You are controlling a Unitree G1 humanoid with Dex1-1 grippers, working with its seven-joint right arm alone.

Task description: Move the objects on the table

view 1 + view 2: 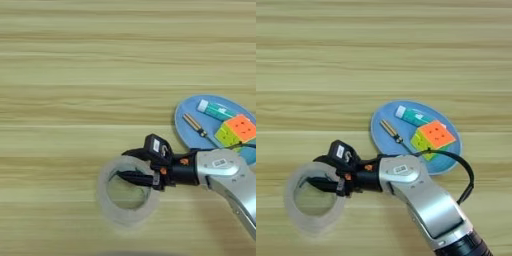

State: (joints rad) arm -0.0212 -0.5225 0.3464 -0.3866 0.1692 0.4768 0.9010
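Brightness: pretty even and bright, warm soft light all over the table (75, 60).
Shadows: faint ones only; a soft smudge under the forearm (431, 210) and a darker patch along the bottom edge, below the tape roll (127, 189).
Glare: mild sheen on the silver forearm shell and a slight shine on the blue plate (386, 135), nothing blown out.
Sharpness: everything's a bit soft, the wood grain smears into stripes and the gripper (131, 167) edges look fuzzy.
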